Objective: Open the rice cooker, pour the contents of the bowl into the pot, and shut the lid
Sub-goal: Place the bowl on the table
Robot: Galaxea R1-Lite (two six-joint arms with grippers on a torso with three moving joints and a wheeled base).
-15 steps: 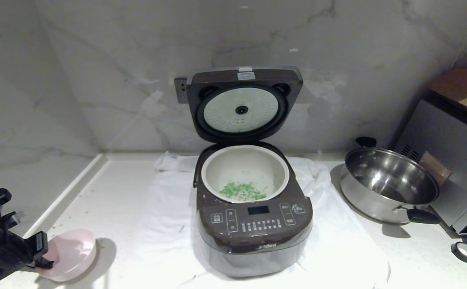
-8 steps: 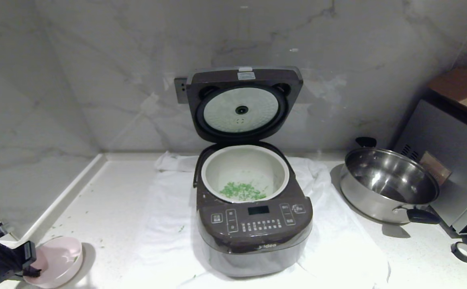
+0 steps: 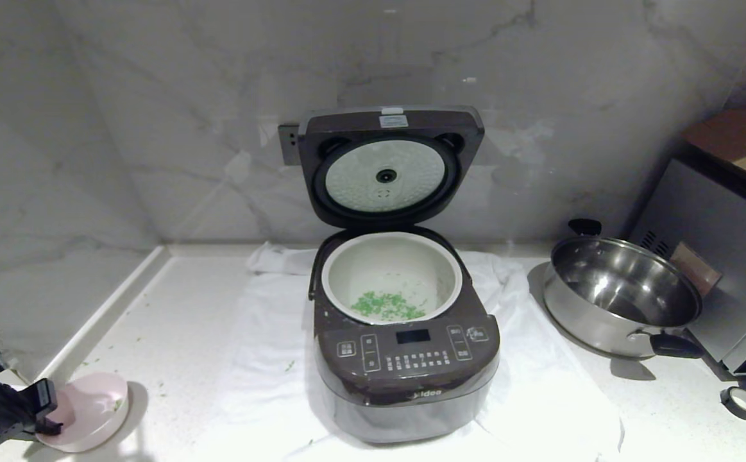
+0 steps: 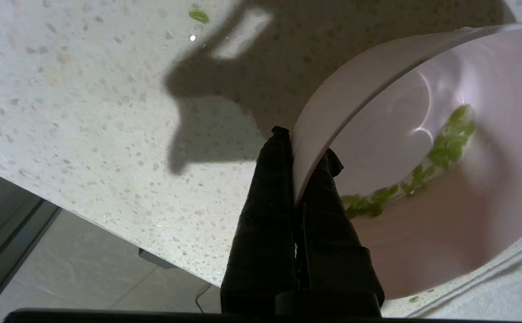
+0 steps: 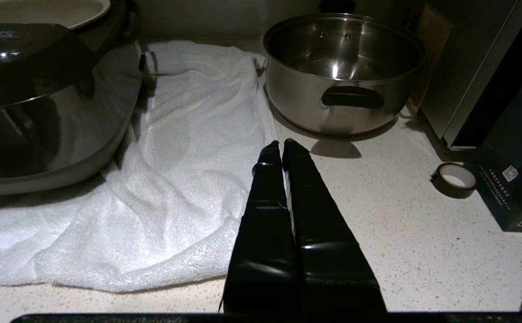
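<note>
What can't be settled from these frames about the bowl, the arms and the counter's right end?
- Bowl: whether it rests on the counter or is slightly lifted; the left gripper covers its near rim in the head view.
- Green bits in the bowl: blurred in the left wrist view, uncountable.
- Right gripper: outside the head view.
- Tape roll: too small to read.
- Steel pan: far handle partly hidden behind its rim.

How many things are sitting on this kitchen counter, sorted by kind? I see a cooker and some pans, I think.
Cooking appliances: 2, the rice cooker, lid open, and the grey microwave or oven
Metal pans: 1, the steel pan
Bowls: 1, the pink bowl
Cloths: 1, the white towel
Tape rolls: 1, the tape roll
Boxes: 1, the dark box
Total: at least 7
</note>
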